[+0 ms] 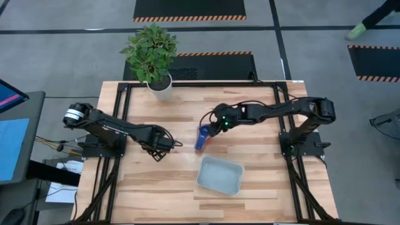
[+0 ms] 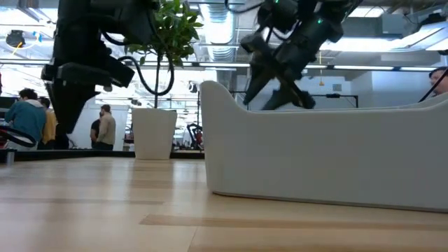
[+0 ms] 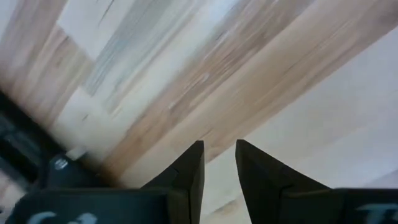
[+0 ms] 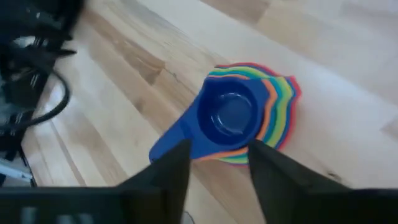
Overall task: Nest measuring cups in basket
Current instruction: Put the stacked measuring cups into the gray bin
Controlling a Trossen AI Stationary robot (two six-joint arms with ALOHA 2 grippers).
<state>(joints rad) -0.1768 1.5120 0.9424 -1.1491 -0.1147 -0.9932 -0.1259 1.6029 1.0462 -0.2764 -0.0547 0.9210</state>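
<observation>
On the left half of the pale wooden slatted table (image 1: 144, 181), left arm's end effector (image 1: 169, 144) hovers low over bare boards, about midway between the far and near edges. Its two dark fingers (image 3: 189, 171) stand a narrow gap apart, nothing between them; only wood grain shows beneath.

Far edge, left of centre: white plastic plant pot (image 1: 160, 89) with a leafy green plant (image 1: 150, 51), upright. From table height the pot (image 2: 152, 133) stands well beyond the other things.

Table centre: stack of nested plastic measuring cups (image 1: 202, 137), dark blue cup on top, lying on the boards. The right wrist view shows the dark blue cup (image 4: 231, 116) sitting inside the others, whose rims fan out around it in orange, light blue, green, yellow and red bands; its flat handle (image 4: 171, 140) sticks out to one side. The stack is on the table, outside the basket, just beyond the basket's far-left corner.

Right arm's end effector (image 1: 212, 129) sits above and just short of the stack, fingers (image 4: 168, 174) spread moderately, the stack beyond the fingertips and not between them. A green light glows on the wrist.

Near edge, centre-right: shallow pale grey-blue rectangular plastic basket (image 1: 220, 175), rounded corners, set slightly askew; inside looks bare from above. Its wall (image 2: 329, 154) fills the low view's foreground.

People show in the room behind the table, at the low view's left.
</observation>
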